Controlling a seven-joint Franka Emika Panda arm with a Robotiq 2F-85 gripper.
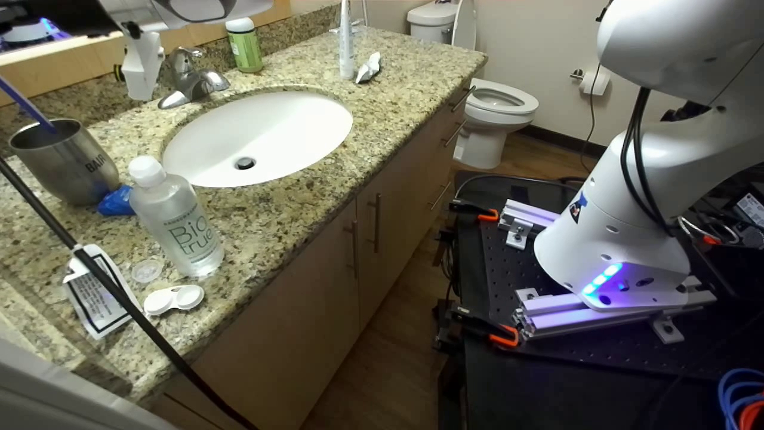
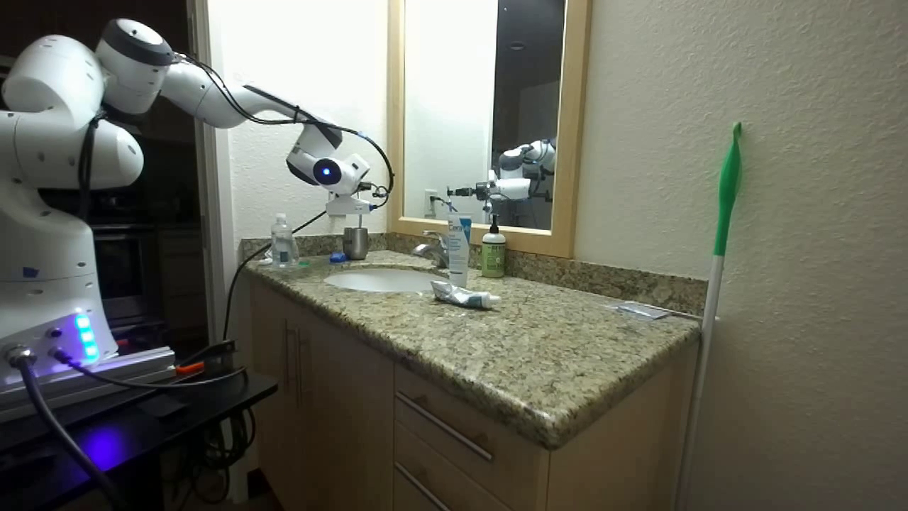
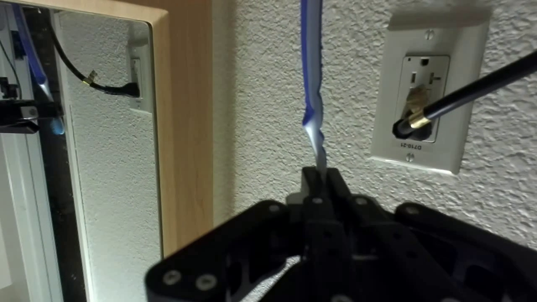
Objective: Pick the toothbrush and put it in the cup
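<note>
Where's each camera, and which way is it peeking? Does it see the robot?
An exterior view: high at the cup end of the counter, looking over the sink toward the toilet; robot base and bits of arm show.
An exterior view: past the counter's opposite end, looking toward the mirror; most of the arm shows.
Wrist view: on the arm's end, facing the wall outlet; the gripper shows, holding the toothbrush.
Both exterior views share the cup and clear bottle.

Cup (image 1: 71,164): shiny dark grey metal tumbler, lettered, standing upright
Cup's place: near the sink (image 1: 262,134)
Toothbrush (image 3: 313,71): I see a blue-and-white handle pointing down, pinched in the gripper (image 3: 321,172)
Toothbrush's place: near the same sink, tip at the cup's mouth
</note>
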